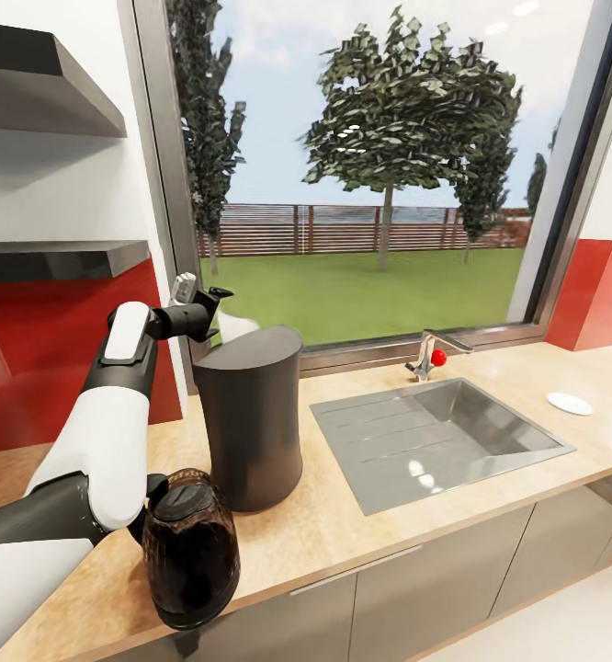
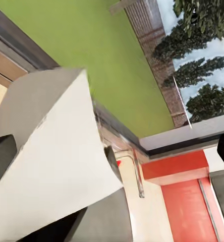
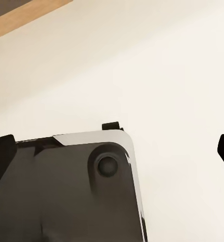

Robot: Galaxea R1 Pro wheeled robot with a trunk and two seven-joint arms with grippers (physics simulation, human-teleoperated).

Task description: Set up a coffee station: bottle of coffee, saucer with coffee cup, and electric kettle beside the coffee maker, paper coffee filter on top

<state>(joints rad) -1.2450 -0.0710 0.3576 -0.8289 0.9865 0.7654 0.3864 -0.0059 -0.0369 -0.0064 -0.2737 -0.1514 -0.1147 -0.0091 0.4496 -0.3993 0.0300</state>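
The dark coffee maker (image 1: 251,414) stands on the tan countertop (image 1: 361,524) left of the sink. The brown glass electric kettle (image 1: 191,542) sits just in front of it, near the counter's front edge. My left gripper (image 1: 212,302) hovers behind the coffee maker's top. Its fingers (image 2: 2,159) are spread wide, so it is open, with the off-white paper coffee filter (image 2: 51,161) between them, close to the maker's top. The saucer (image 1: 570,403) lies far right on the counter. My right gripper (image 3: 112,151) is open and points down at pale floor. The bottle of coffee and the coffee cup are out of view.
A steel sink (image 1: 435,437) with a faucet (image 1: 427,354) takes up the counter's middle. Two grey wall shelves (image 1: 58,257) hang at upper left, beside a large window (image 1: 370,184). A dark part of my own base (image 3: 66,196) shows in the right wrist view.
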